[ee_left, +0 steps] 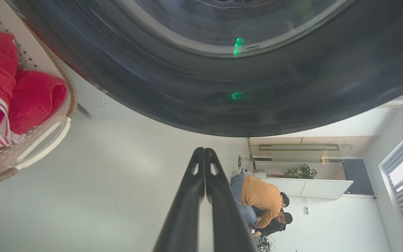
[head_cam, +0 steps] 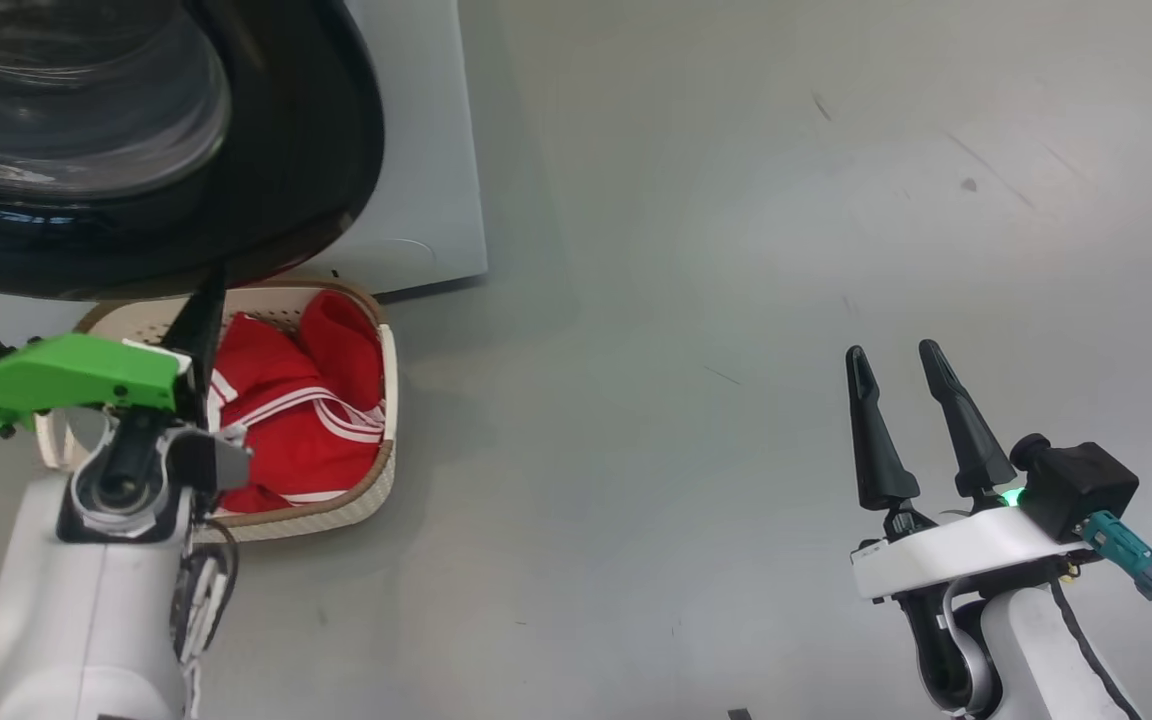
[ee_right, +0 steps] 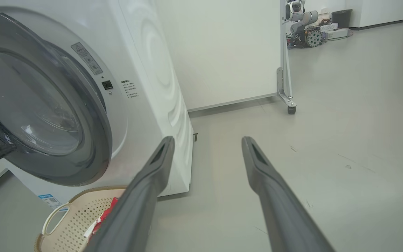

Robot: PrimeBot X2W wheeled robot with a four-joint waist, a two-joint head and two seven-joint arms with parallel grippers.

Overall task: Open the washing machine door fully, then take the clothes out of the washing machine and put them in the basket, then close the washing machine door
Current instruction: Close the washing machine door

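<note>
Left wrist view: fingers of the left gripper [ee_left: 204, 154] pressed tight together, holding nothing, tips pointing up at the wide black rim of the washing machine door [ee_left: 222, 105]. Very near that rim; touching or not, hard to tell. Over on the right gripper [head_cam: 893, 352], fingers spread apart and empty, out above the grey floor [head_cam: 686, 450], well away from everything else. Just under the door, the basket [head_cam: 391, 400], down on the floor, close to the front of the washing machine [ee_right: 145, 70]. Inside the basket, the clothes [head_cam: 286, 420], red with white stripes, in a heap. No way to see into the drum, so no telling for sure about anything left in there. Looks like two jobs done: door opened, clothes moved. Looks like one job left: shutting the door. Not shut yet, swung out from the white front. Probably needs a push on the rim from the closed left fingers.
</note>
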